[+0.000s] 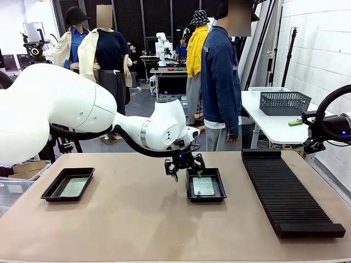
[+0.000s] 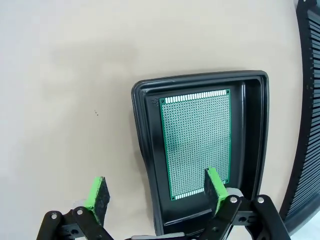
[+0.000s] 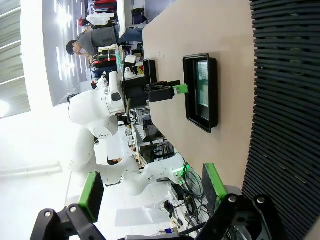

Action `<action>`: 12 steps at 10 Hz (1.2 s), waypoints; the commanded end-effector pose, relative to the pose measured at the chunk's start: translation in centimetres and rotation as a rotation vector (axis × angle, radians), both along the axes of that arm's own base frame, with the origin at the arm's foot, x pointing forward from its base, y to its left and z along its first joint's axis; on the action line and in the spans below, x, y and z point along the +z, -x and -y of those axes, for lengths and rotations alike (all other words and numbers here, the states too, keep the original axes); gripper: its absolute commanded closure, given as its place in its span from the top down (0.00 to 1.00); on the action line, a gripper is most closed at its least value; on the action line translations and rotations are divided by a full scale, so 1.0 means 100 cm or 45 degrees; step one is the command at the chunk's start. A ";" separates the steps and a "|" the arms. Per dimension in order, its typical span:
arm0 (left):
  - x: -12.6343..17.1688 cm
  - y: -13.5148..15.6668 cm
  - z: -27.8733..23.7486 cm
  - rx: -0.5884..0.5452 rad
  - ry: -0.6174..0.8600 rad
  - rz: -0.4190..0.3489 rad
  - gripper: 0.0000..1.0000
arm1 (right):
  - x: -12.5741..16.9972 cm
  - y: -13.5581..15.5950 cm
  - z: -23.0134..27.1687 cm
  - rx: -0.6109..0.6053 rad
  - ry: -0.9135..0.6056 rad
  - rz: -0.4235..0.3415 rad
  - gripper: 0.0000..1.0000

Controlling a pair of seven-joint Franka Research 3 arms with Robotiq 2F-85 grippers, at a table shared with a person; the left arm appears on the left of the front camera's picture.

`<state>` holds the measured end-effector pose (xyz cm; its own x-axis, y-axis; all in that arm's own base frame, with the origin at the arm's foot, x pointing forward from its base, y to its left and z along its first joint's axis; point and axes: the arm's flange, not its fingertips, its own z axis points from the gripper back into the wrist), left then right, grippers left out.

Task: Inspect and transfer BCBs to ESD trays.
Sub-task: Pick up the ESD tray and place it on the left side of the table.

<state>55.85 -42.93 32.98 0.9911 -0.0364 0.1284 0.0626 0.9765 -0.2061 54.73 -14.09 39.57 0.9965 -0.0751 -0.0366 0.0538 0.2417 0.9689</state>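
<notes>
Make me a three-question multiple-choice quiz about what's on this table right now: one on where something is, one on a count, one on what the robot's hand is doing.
1. Where is the left hand?
A. Over the middle tray
B. Over the ribbed rack
C. Over the left tray

2. How many black trays hold a green board?
A. None
B. One
C. Two

3. What state is the left hand in?
A. Shut on a board
B. Open, holding nothing
C. Shut on a tray rim

Answers:
1 A: its fingers straddle the near-left rim of the middle tray.
2 C: the left tray and the middle tray each hold a board.
3 B: its green pads stand wide apart, and the board lies flat in the tray.
</notes>
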 end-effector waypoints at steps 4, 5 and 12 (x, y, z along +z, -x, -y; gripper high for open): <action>-0.001 -0.003 0.004 0.004 -0.026 0.007 0.71 | 0.000 0.000 0.000 0.022 0.006 -0.006 1.00; -0.002 -0.003 0.004 0.003 -0.027 0.008 0.62 | 0.000 0.000 0.000 0.022 0.006 -0.006 1.00; -0.010 -0.010 -0.001 -0.005 -0.022 -0.049 0.00 | 0.000 0.000 0.000 0.022 0.006 -0.006 1.00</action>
